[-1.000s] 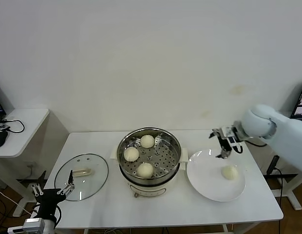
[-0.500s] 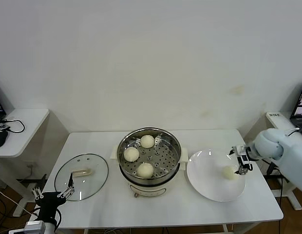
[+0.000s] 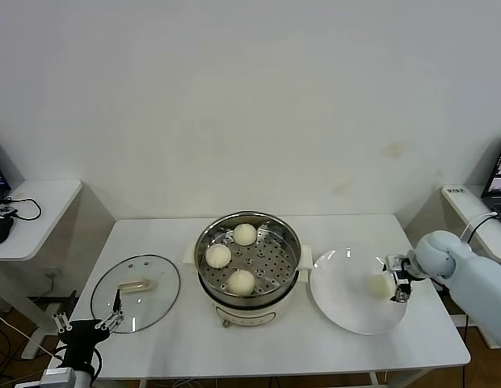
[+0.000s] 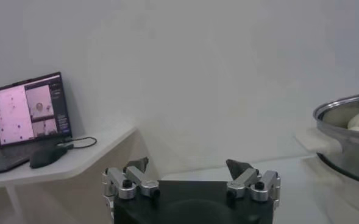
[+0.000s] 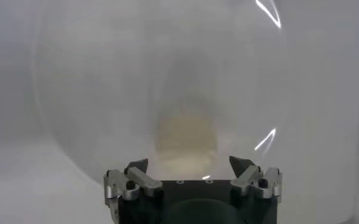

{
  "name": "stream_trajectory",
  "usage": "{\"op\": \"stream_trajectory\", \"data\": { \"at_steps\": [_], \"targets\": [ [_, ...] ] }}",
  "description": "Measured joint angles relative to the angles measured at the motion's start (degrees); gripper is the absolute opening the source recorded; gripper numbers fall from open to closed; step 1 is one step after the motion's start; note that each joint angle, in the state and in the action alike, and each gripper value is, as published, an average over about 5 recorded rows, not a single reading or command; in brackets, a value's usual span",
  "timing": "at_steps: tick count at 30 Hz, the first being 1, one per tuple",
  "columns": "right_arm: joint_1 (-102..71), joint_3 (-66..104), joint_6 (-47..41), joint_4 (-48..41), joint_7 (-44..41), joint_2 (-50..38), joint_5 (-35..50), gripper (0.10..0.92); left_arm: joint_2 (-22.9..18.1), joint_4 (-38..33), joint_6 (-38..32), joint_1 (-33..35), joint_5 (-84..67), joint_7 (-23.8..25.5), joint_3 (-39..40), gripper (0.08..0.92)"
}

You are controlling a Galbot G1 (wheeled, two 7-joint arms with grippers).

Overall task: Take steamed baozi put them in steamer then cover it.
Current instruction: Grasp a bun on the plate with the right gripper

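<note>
Three cream-white baozi (image 3: 242, 281) lie in the shiny steamer (image 3: 204, 242) at the table's middle. A fourth baozi (image 3: 378, 284) lies on the white plate (image 3: 339, 303) to the right. My right gripper (image 3: 395, 277) is open, low at the plate's right edge, right beside that baozi. In the right wrist view the baozi (image 5: 187, 139) sits just ahead between the spread fingertips (image 5: 138, 165). The glass cover (image 3: 136, 293) with a cream handle lies flat on the table at the left. My left gripper (image 3: 115, 318) is open and parked above the table's front left corner.
A side desk (image 3: 28, 212) with a mouse stands at the far left; the left wrist view shows a laptop (image 4: 30, 112) on it. The steamer's rim (image 4: 348, 131) shows at the edge of that view. A wall runs behind the table.
My right gripper came down from above the plate's back right rim to the plate's right edge and now sits level with the baozi. The left arm barely moved.
</note>
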Motion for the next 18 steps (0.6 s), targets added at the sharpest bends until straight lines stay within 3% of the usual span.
{"op": "stream_trajectory", "data": {
  "at_steps": [18],
  "targets": [
    [0.0, 0.6, -0.7, -2.3, -0.1, 2.8, -1.4, 0.672, -0.2, 0.4, -0.1, -0.1, 0.1, 0.0, 0.1, 0.823]
  ]
}}
